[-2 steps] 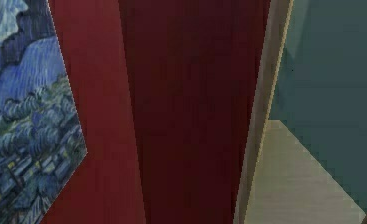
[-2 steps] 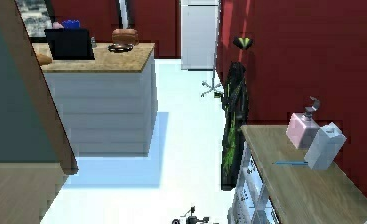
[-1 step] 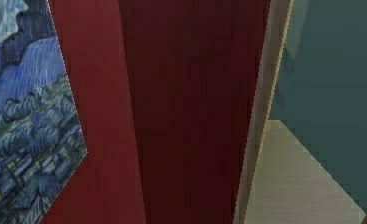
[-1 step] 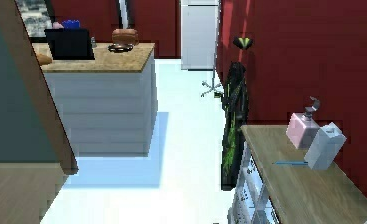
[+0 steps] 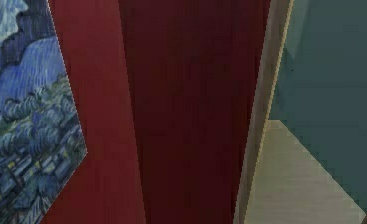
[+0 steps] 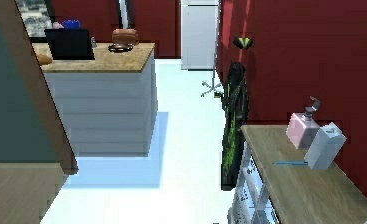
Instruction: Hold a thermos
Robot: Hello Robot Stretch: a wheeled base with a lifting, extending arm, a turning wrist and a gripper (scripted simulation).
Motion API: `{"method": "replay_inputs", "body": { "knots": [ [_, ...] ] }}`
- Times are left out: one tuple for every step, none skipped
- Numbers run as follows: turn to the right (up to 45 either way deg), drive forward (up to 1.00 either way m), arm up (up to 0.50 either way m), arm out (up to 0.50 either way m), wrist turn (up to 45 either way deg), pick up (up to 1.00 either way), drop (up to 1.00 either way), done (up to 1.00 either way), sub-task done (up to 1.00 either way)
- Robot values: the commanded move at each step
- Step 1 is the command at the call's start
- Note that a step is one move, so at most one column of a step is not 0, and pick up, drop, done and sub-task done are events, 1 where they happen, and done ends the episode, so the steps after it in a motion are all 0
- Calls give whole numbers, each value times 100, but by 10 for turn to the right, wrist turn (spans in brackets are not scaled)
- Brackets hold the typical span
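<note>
A wood-topped counter [image 6: 103,63] stands at the arm side view's upper left. On it are a dark box [image 6: 69,44] and a low brown thing [image 6: 124,40]. At the lower right, a wooden tabletop [image 6: 291,180] carries a small pink box [image 6: 300,128] with a grey hooked piece on top, a pale grey box [image 6: 324,146] and a thin blue stick [image 6: 288,159]. None of these blobs has a shape I can name as a thermos.
A dark red wall [image 5: 191,100] stands close ahead in the forward view, with a blue painting [image 5: 26,110] at its left and a pale door frame [image 5: 259,120] beside a teal wall [image 5: 331,70]. A white fridge [image 6: 200,35] stands at the back. A green-black thing [image 6: 232,120] leans by the red wall. Pale blue floor [image 6: 181,150] runs between counter and table.
</note>
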Motion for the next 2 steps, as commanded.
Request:
{"method": "replay_inputs", "body": {
  "knots": [
    [0,0,10,0,0,0,0,0,0],
    [0,0,0,0,0,0,0,100,0]
  ]
}}
